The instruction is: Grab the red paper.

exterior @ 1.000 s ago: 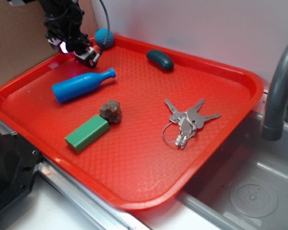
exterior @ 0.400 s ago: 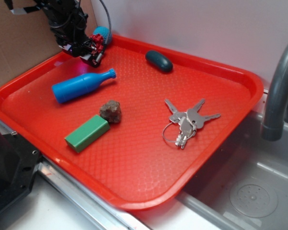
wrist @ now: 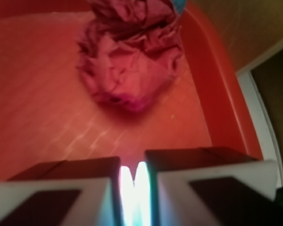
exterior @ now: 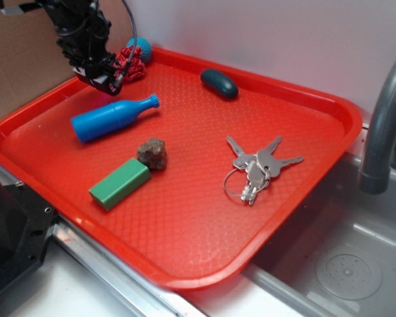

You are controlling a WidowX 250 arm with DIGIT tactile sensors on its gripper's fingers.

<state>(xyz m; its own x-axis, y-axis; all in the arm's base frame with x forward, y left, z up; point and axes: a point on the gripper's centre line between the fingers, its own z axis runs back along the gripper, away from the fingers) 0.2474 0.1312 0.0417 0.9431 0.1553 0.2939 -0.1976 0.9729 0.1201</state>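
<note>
claw [exterior: 111, 81]: jaws nearly together, holding nothing | red paper [wrist: 132, 61]: on tray [exterior: 204, 218] near back rim, just ahead of claw, beside teal ball [exterior: 142, 47]

Plain white wall [exterior: 284, 39] at twelve o'clock. Brown cardboard panel [exterior: 20, 59] at ten. Grey curved metal faucet [exterior: 383, 125] at three, above grey steel sink basin [exterior: 346, 264] with round drain, at five. Soft, even light.
</note>
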